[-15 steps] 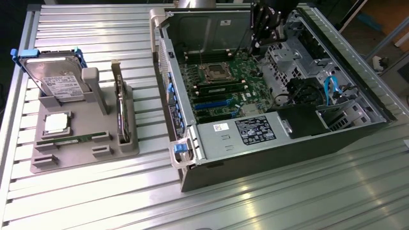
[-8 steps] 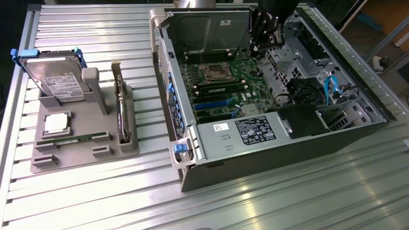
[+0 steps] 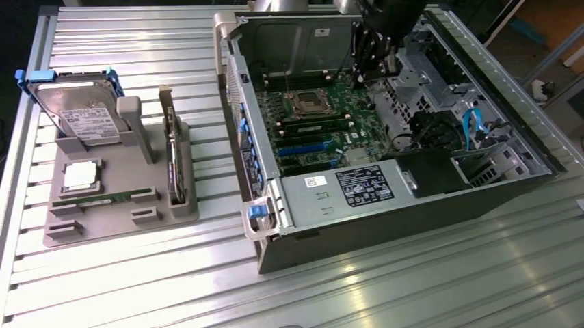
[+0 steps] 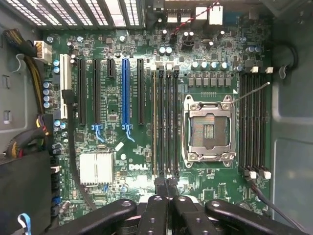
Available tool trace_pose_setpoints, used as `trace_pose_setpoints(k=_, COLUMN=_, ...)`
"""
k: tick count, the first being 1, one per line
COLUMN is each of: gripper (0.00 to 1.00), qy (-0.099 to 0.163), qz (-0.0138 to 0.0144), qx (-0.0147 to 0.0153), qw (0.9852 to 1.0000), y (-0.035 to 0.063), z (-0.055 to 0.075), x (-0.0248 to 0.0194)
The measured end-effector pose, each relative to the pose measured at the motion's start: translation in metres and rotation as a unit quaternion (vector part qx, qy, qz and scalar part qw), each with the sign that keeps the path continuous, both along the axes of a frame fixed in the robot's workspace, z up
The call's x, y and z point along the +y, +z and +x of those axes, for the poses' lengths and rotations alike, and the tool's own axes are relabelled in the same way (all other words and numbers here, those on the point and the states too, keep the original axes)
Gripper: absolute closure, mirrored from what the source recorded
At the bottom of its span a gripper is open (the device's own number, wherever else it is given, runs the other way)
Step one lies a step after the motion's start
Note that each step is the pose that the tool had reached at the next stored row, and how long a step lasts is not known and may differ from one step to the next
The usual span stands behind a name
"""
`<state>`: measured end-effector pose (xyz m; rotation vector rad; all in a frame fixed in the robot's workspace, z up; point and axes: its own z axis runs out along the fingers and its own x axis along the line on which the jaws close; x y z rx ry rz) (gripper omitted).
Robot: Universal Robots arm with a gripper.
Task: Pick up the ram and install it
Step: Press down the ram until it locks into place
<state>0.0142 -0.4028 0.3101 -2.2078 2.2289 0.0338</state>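
There's the DELL logo (image 4: 137, 168), white on the motherboard (image 4: 117, 147); the hard drive (image 3: 82, 116) label is too small for us to read. The ram (image 3: 96, 199), 1 thin green stick, lies in the grey tray (image 3: 109, 227) near the bench (image 3: 365, 280) edge at the exterior view's left. Its long axis runs along the tray's camera-side edge. The gripper (image 4: 166, 183) hangs over the motherboard, fingers pressed together, pinching nothing.

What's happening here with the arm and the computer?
The robot arm reaches into the open computer case, its claw shut and poised over the end of the memory slots beside the empty processor socket. It grips nothing. A thin green ram stick lies in the grey holder on the exterior view's left, outside the case.
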Motion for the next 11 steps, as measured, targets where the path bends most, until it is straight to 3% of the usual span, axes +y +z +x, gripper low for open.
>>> trace_pose_setpoints(k=11, gripper=0.89, qy=0.000, qz=0.0000, qx=0.0000, qw=1.0000, y=-0.0249, z=0.000, x=0.0000)
